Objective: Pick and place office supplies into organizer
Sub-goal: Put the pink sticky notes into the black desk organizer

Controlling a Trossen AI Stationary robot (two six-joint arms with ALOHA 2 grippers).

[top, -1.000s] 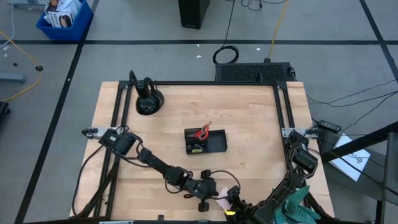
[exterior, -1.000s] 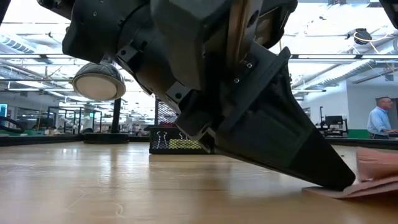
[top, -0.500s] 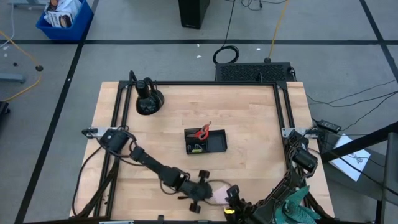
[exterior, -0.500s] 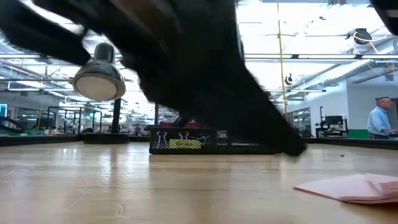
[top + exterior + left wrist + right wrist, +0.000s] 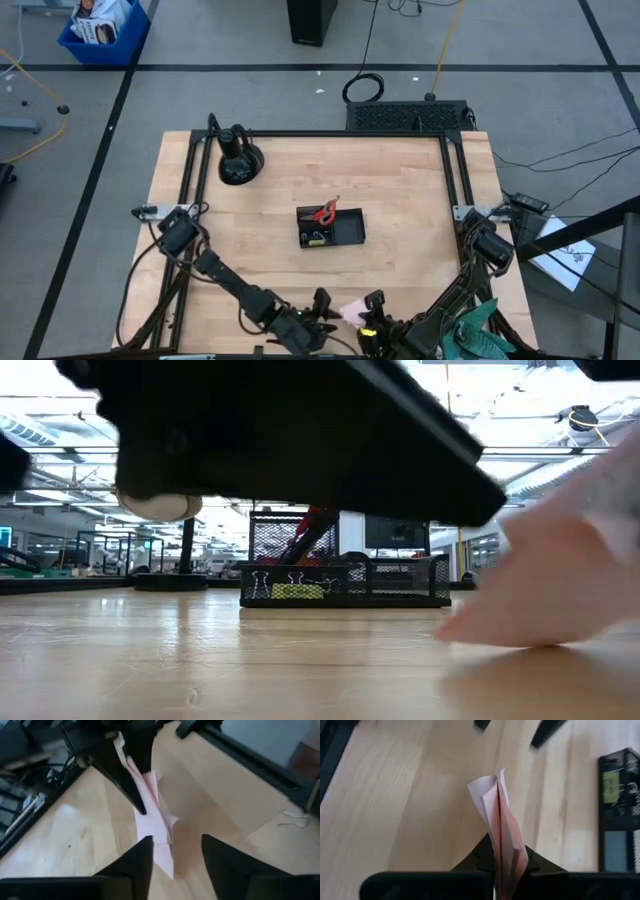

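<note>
While the right gripper (image 5: 500, 870) pinches the pink notepad (image 5: 497, 815) edge-on between its two dark fingers, pressed tight on the sheets so that the free pages fan upward and curl at the top, the left gripper (image 5: 172, 852) stands just short of the same pad with its fingers spread apart and nothing between them. In the left wrist view the notepad (image 5: 152, 815) hangs from the other arm's fingers, its lower corner near the gap of the left gripper's own fingers, though whether it touches them cannot be told. From above, both grippers meet at the near edge of the wooden table (image 5: 410, 220), the left gripper (image 5: 318, 318) just beside the pad (image 5: 352, 312) and the right gripper (image 5: 366, 322) on its other side. The black organizer (image 5: 330, 228) sits well apart near the table's middle, with the red-handled scissors (image 5: 325, 211) standing in one end and a yellow-green piece (image 5: 298, 591) low in a compartment. A black domed lamp (image 5: 239, 160) stands at the far left corner.
</note>
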